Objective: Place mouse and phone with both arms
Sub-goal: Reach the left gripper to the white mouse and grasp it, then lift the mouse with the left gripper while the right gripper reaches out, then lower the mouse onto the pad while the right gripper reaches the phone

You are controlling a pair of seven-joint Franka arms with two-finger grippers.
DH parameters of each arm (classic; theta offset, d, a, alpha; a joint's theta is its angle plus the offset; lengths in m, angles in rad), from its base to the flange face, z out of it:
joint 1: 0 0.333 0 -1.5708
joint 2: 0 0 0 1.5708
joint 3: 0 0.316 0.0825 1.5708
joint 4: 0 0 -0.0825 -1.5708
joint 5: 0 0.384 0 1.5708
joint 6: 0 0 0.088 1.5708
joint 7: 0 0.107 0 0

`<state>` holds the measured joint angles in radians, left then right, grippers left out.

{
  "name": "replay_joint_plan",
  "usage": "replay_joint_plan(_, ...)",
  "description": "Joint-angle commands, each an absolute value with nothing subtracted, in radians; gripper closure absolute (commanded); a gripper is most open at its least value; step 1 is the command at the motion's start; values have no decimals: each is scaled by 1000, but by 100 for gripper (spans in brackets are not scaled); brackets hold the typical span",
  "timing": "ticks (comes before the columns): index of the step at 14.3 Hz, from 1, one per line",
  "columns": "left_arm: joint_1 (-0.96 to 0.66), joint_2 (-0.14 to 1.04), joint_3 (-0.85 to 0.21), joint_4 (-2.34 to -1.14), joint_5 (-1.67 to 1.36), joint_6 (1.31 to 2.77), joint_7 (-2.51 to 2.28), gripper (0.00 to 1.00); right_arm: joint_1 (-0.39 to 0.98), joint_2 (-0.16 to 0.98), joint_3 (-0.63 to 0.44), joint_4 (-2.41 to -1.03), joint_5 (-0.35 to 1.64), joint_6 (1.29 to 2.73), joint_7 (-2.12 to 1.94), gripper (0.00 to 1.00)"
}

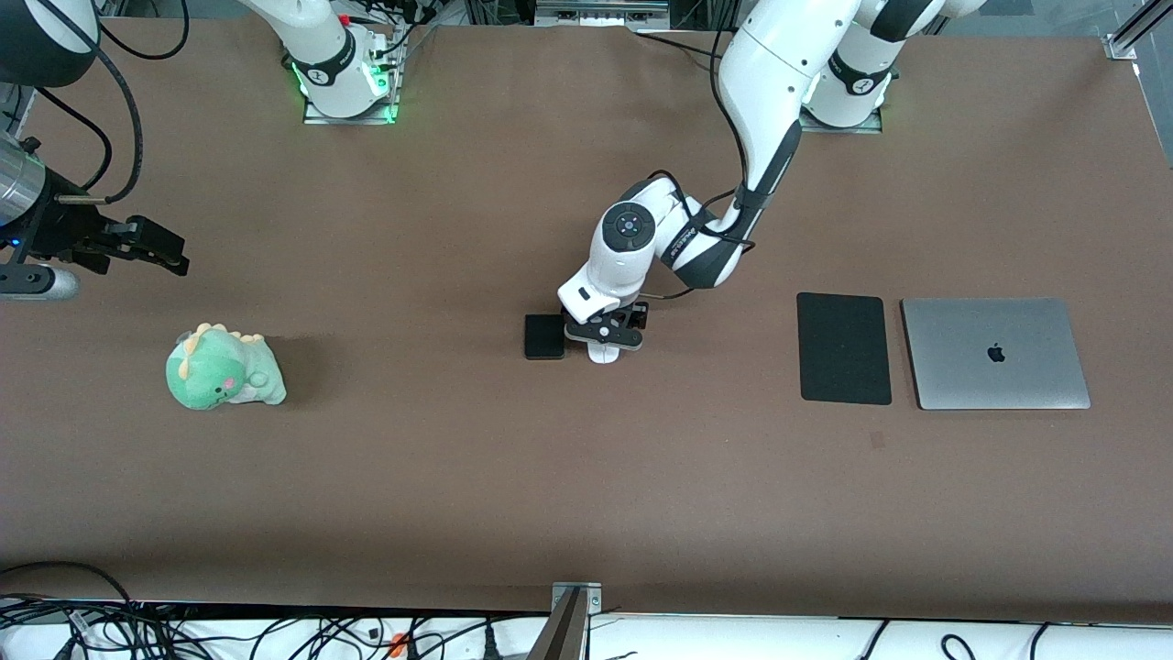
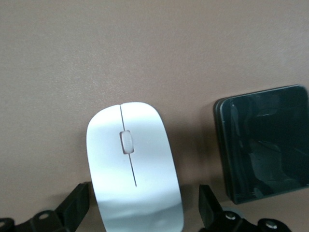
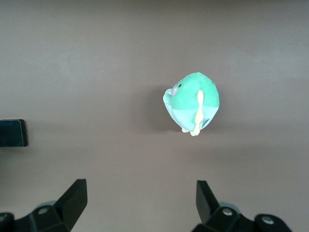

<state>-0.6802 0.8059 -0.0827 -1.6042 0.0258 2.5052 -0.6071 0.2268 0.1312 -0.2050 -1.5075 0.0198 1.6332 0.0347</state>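
The mouse (image 2: 133,166) lies between spread fingers (image 2: 77,203), beside the phone (image 2: 263,142).

You see a white mouse (image 2: 133,166) (thin dark line down its middle), a black phone (image 1: 544,336), a brown bench (image 1: 458,477), and a green toy (image 1: 223,368) with pink cheeks.

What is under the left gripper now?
The white mouse lies on the table under the left gripper, between its open jaws, with the phone beside it. In the front view the gripper covers most of the mouse.
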Motion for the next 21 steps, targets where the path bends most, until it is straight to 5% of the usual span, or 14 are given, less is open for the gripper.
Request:
replay_joint_plan(1,-690,807,-67,-1597,72,2516,-635,25,229,137,-203,-1491,21,1631,25,0)
replay_joint_plan(3,-684,798,-67,-1592,72,2511,-635,66,229,137,-202,-1491,23,1629,25,0)
replay_joint_plan(4,-675,789,-67,-1592,74,2508,-631,74,227,137,-202,-1491,23,1631,25,0)
replay_joint_plan(8,-609,706,-69,-1582,66,2406,-621,75,229,137,-199,-1491,23,1629,26,0)
replay_joint_plan(15,-323,506,-78,-1572,60,1942,-329,73,325,175,-198,-1491,8,1635,23,0)
replay_joint_plan(21,-54,524,-78,-1583,60,1873,17,67,449,296,-198,-1493,18,1719,37,0)
